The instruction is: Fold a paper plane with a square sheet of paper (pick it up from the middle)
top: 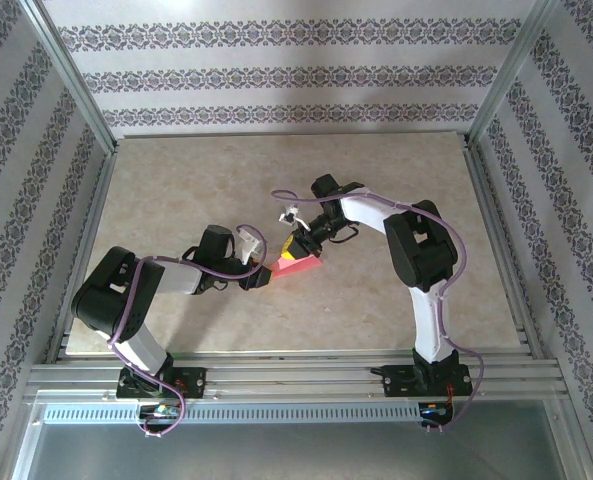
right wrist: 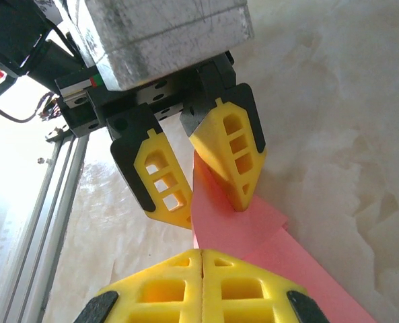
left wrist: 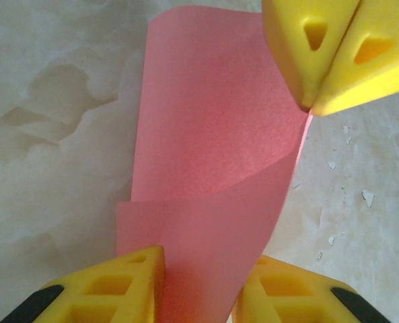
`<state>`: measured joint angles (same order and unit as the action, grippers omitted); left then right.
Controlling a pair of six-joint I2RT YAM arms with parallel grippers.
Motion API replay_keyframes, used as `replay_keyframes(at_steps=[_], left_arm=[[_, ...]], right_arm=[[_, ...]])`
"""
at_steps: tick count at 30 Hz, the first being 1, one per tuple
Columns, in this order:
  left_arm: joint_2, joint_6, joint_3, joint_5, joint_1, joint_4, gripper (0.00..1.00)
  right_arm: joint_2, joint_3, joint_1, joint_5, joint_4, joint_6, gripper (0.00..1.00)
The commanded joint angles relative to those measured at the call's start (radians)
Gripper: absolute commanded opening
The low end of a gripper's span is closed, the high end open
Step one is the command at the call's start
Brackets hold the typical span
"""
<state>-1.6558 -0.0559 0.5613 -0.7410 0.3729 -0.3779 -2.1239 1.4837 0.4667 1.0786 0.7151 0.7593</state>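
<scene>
Here, near the middle of the table [top: 176, 180] and a little toward its near edge, the left gripper [top: 263, 268] is low with its jaws partly apart. The pink sheet of paper [top: 301, 265] passes between its fingers [left wrist: 128, 279], and one flap curls up over the rest. Just behind, the right gripper [top: 298, 246] has its jaws pressed together, pinching the edge of the sheet.
</scene>
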Motion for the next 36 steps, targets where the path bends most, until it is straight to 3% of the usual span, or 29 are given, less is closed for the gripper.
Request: replay_keyframes(at_steps=[1, 10, 16, 19, 25, 31, 36], left_arm=[[0.004, 0.015, 0.020, -0.025, 0.005, -0.022, 0.32], [-0.004, 0.011, 0.019, -0.038, 0.006, -0.029, 0.32], [-0.004, 0.012, 0.017, -0.037, 0.006, -0.032, 0.22], [-0.005, 0.013, 0.015, -0.032, 0.005, -0.034, 0.20], [0.000, 0.010, 0.011, -0.002, 0.010, -0.035, 0.14], [0.018, -0.018, 0.002, 0.039, 0.018, -0.043, 0.11], [0.028, -0.059, -0.001, 0.073, 0.027, -0.046, 0.08]], right_arm=[[-0.027, 0.025, -0.004, 0.015, 0.029, 0.027, 0.00], [-0.033, 0.033, -0.002, 0.014, 0.038, 0.029, 0.00], [-0.035, 0.038, 0.000, 0.007, 0.042, 0.028, 0.01], [-0.034, 0.038, 0.000, 0.003, 0.041, 0.027, 0.07], [-0.004, 0.024, -0.017, 0.004, -0.004, -0.020, 0.27], [0.123, -0.076, -0.068, -0.021, -0.228, -0.236, 0.36], [0.261, -0.222, -0.116, -0.126, -0.500, -0.564, 0.41]])
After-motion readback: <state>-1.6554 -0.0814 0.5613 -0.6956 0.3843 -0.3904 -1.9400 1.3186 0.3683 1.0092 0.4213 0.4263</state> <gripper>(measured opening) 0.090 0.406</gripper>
